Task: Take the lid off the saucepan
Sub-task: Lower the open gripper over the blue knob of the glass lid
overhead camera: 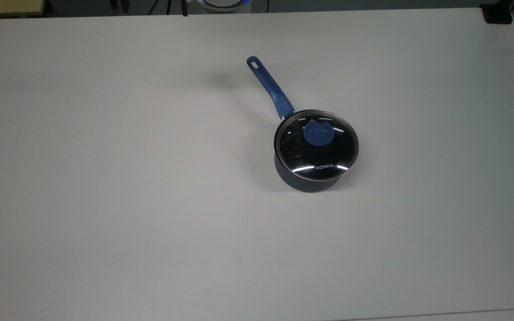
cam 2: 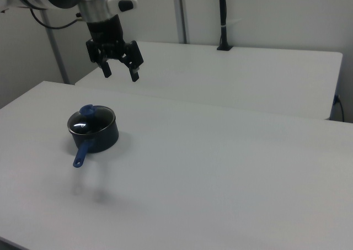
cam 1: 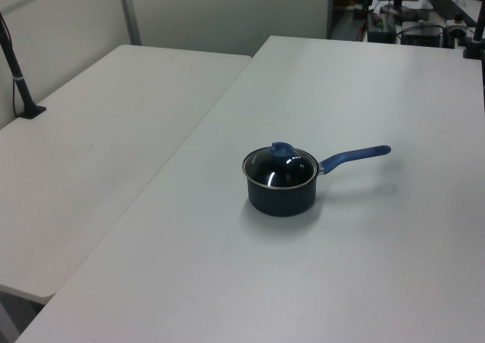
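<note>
Glass lid (overhead camera: 316,151) sat on the saucepan (overhead camera: 307,183) mid-counter (overhead camera: 105,200), handle toward 11 o'clock in the top view: likely slick, breakable, so its blue knob (overhead camera: 318,133) suited gripping. Hand (cam 2: 119,70) hung above, fingers apart.

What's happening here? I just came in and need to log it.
Nothing is being handled yet. The saucepan sits on the white table with its glass lid still on. In the right view the robot arm's end effector hangs open in the air, above and clear of the pan.
</note>
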Robot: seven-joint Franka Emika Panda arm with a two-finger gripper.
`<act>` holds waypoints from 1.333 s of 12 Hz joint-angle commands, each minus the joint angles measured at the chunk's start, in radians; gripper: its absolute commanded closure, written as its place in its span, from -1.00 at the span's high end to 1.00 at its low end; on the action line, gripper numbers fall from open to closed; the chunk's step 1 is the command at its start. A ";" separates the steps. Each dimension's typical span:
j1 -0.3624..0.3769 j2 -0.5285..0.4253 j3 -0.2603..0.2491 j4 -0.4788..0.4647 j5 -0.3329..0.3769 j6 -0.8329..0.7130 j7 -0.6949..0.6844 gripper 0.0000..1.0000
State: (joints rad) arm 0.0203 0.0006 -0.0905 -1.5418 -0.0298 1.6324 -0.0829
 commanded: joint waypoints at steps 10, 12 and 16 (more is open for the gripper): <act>0.019 -0.044 -0.018 -0.049 0.007 -0.014 -0.040 1.00; 0.056 -0.022 -0.011 -0.063 -0.002 -0.006 -0.020 1.00; 0.231 0.128 -0.002 -0.023 0.002 0.050 0.414 1.00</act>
State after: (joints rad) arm 0.1291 0.0299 -0.0875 -1.5946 -0.0296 1.6312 0.0751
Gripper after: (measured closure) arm 0.000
